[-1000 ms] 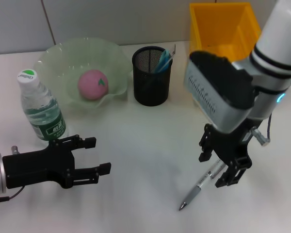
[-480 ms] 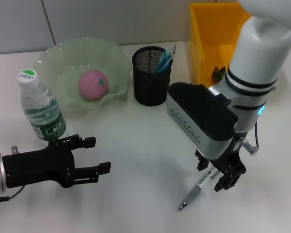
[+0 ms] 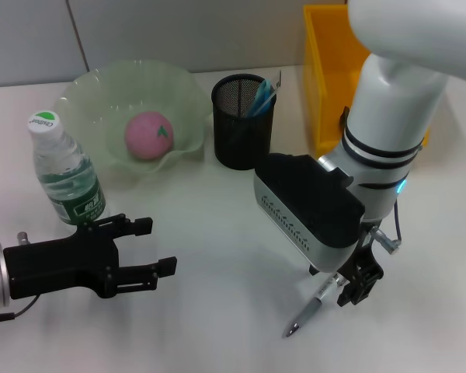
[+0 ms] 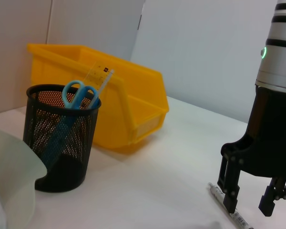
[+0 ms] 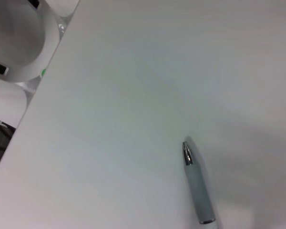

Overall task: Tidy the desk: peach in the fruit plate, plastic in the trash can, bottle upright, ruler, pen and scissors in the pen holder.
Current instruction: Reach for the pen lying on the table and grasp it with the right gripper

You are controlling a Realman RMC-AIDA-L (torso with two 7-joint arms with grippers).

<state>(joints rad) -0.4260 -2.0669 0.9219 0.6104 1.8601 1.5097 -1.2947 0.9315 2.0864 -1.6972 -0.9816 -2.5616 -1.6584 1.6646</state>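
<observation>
Right gripper (image 3: 346,291) hangs low over the pen (image 3: 309,311), its dark fingers (image 4: 229,194) spread apart and straddling the upper barrel without closing; the left wrist view shows a clear gap between them with the pen lying on the desk (image 3: 217,249) below. The pen rests flat near the front edge, tip toward the robot, well apart from the pen holder (image 3: 243,120), which already carries the scissors (image 4: 76,94) and ruler (image 4: 101,76). It looks light, rigid and smooth, so it will likely roll or pivot if pinched near one end; a grip around mid-barrel seems safest. Left gripper (image 3: 140,249) sits idle and open near the upright bottle (image 3: 66,175). The peach (image 3: 148,134) lies in the fruit plate (image 3: 85,97).
</observation>
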